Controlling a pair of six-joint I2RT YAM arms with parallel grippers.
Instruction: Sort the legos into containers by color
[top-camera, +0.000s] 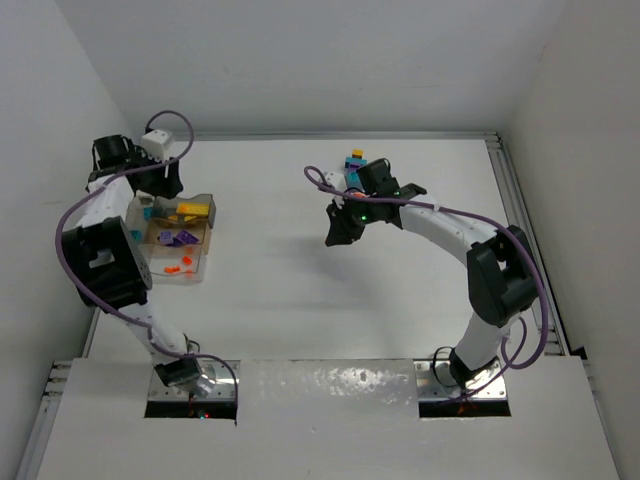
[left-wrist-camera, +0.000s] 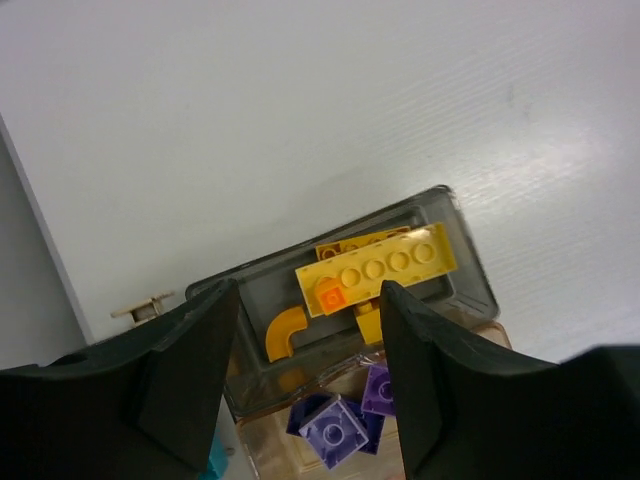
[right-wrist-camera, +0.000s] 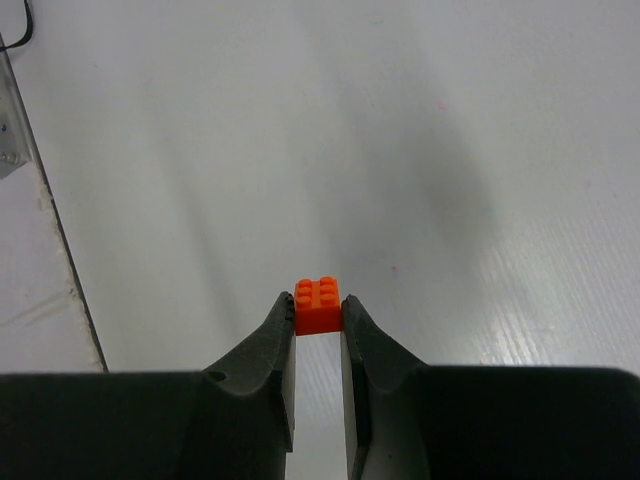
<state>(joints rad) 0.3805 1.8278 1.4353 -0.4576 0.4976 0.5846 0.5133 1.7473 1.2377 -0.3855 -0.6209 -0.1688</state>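
The containers (top-camera: 208, 248) stand at the left as one clear tray of compartments, holding yellow (top-camera: 195, 210), purple (top-camera: 176, 238) and orange legos (top-camera: 176, 266). My left gripper (top-camera: 165, 185) hovers open above it, holding nothing. Between its fingers I see a yellow plate (left-wrist-camera: 385, 265) with a small orange brick (left-wrist-camera: 332, 296) on it, a curved yellow piece (left-wrist-camera: 283, 332) and purple bricks (left-wrist-camera: 335, 432) one compartment nearer. My right gripper (right-wrist-camera: 318, 312) is shut on an orange lego brick (right-wrist-camera: 318, 305) above the bare table, mid-table (top-camera: 338, 228). Loose legos (top-camera: 354, 160) lie behind that wrist.
White walls close in the table at the back and both sides. A metal rail (top-camera: 520, 215) runs along the right edge. A purple cable (top-camera: 320, 180) loops off the right wrist, and another hangs along the left arm (top-camera: 70, 215).
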